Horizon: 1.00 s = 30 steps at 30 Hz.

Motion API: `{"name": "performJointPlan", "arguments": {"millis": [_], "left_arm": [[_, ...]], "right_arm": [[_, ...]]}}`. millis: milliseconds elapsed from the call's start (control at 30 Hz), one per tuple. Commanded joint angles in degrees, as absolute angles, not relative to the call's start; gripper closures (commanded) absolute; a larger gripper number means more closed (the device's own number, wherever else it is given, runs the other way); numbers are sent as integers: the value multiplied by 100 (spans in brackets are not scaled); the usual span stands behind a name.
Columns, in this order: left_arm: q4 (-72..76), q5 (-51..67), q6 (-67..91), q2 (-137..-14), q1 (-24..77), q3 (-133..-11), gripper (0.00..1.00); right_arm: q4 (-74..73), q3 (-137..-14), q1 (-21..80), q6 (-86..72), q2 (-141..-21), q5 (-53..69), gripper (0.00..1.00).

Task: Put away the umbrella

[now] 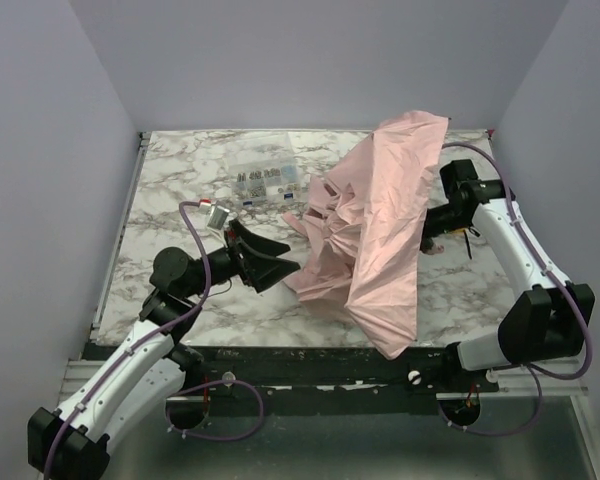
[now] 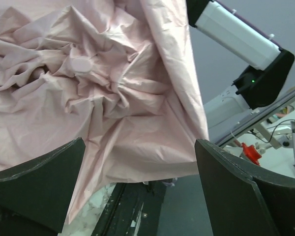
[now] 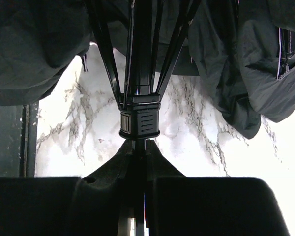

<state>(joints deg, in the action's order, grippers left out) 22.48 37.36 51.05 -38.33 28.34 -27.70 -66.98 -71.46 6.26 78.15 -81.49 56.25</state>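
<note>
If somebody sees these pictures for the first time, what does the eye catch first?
The crumpled pale pink umbrella canopy sprawls over the middle and right of the marble table. The right end effector is shut on its black shaft, under the canopy; the left end effector stands wide open facing the fabric.

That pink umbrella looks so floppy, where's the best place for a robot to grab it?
The thin black shaft just below the runner, coming from under the canopy, on the right. It is rigid and narrow; the canopy fabric is loose and crumpled. The right end effector is shut on it there.
</note>
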Motion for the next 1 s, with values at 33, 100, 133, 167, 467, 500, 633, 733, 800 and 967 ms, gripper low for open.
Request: {"name": "performJointPlan", "arguments": {"millis": [33,100,133,167,467,500,633,733,800,967], "left_arm": [[2953,4016,5415,-3820,2774,-2589,3],[2934,4018,5375,-3864,2757,-2569,4],[2904,4032,5322,-3882,2749,-2565,4],[2837,4040,5240,-3877,2740,-2579,4],[634,3845,2906,-3200,2677,-3606,4],[546,3848,2741,-3118,2680,-3660,4],[627,3859,2625,-2975,2681,-3654,3],[919,4072,2962,-3117,2681,-3572,3],[1160,4155,3197,-3232,2681,-3472,3],[1833,4087,3964,-3584,2680,-3067,4]], "right_arm": [[-6824,-7820,725,7793,-8550,5155,99],[-6979,-8415,763,7051,-8816,5055,99],[-7196,-8730,772,6777,-8957,5058,99],[-7514,-9133,780,6614,-9140,5107,99],[-8117,-10543,1063,5554,-9189,5086,99],[-8063,-10444,1166,5483,-9149,4944,99],[-7751,-9740,1549,5493,-9032,4422,99],[-7367,-9408,1716,5512,-9009,4177,99],[-7063,-9265,1748,5442,-9050,4021,99],[-6778,-8788,1775,5696,-9280,4188,99]]}}
